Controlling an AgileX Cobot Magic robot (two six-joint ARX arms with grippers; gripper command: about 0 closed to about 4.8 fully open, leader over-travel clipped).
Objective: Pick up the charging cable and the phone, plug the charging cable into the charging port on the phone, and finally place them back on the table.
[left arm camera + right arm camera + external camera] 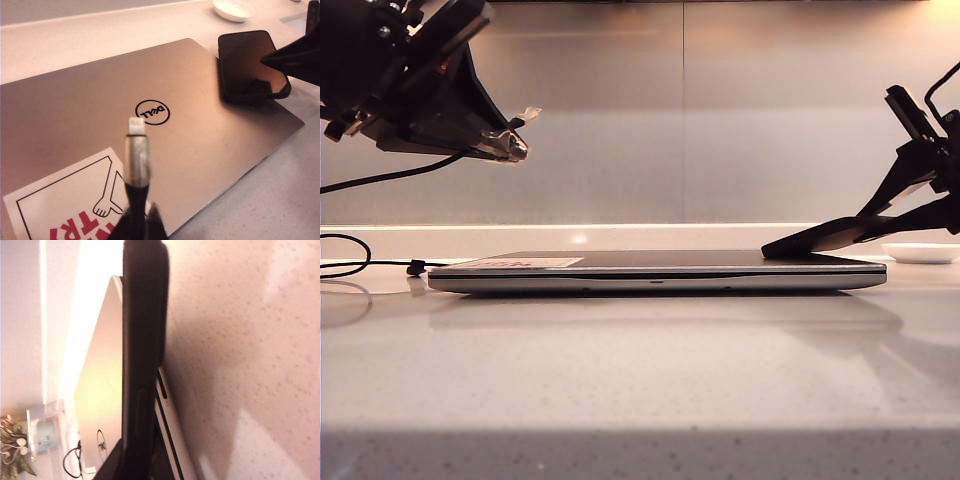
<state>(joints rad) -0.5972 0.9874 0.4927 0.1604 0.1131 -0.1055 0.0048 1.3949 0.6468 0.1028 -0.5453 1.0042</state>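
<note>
My left hand (505, 145) hangs above the laptop (650, 270), pinching the cable (136, 165) plug-forward, while my right hand (272, 60) clamps the phone (250, 62), one end tipped up off the lid, so both pickups look done; plugging in and setting down on the surface (640, 390) remain.

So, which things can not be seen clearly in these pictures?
- Phone, right wrist view: only its thin edge shows, so its charging port cannot be found.
- Right gripper, exterior view: the picture edge cuts it, and how the fingers sit on the phone is hidden.
- Left gripper, left wrist view: only the fingertips holding the charging cable show.
- Small white dish, exterior view: its inside is hidden by its rim.
</note>
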